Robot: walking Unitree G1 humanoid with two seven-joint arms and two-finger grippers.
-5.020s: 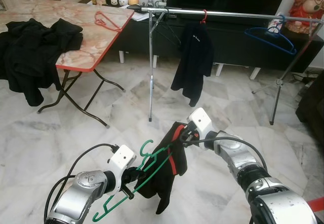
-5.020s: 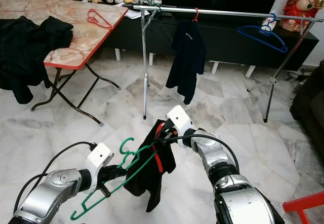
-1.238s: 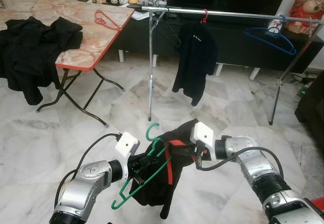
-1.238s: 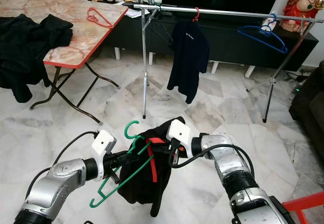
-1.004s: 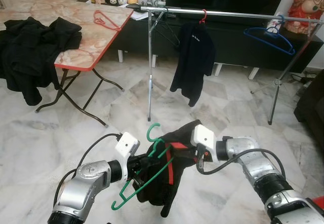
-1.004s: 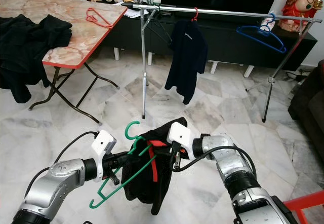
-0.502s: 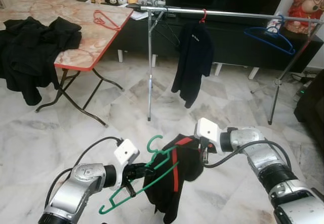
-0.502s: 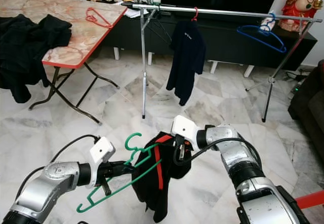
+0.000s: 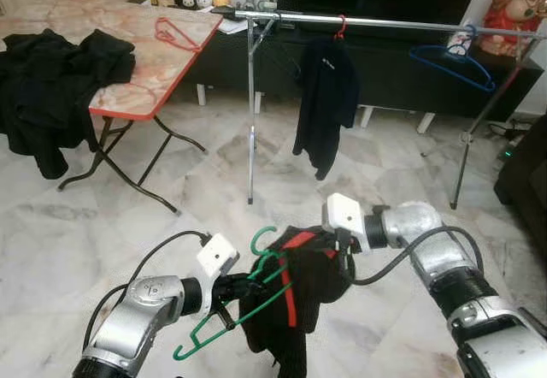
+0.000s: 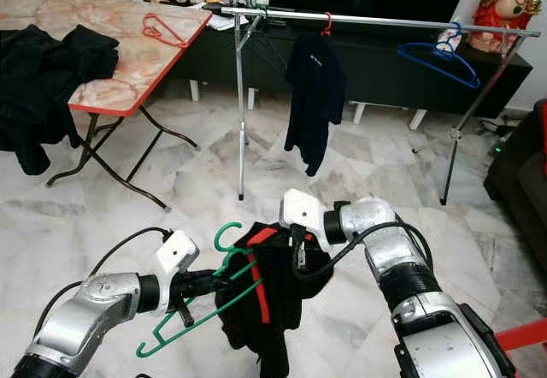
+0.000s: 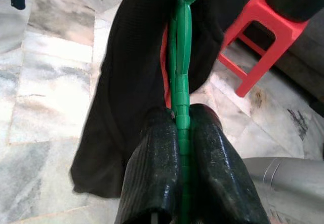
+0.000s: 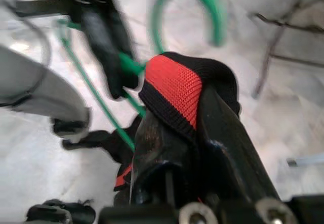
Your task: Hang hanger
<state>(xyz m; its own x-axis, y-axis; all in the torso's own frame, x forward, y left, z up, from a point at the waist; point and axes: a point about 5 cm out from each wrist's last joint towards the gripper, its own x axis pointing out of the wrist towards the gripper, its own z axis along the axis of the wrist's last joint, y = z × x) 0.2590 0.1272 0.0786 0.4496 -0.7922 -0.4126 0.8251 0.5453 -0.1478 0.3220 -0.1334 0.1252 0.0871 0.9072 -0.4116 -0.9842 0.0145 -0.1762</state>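
Garment now bunched lower; left gripper clamps green hanger, right gripper pinches collar.

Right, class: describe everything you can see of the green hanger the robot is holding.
The green hanger looks like moulded plastic, with an open hook at its top and a notched shoulder bar running down to a small end hook. It is tilted, held high over the marble floor. The left gripper is shut on its bar. A black garment with red trim is draped over its upper end, and the right gripper pinches that garment's collar.
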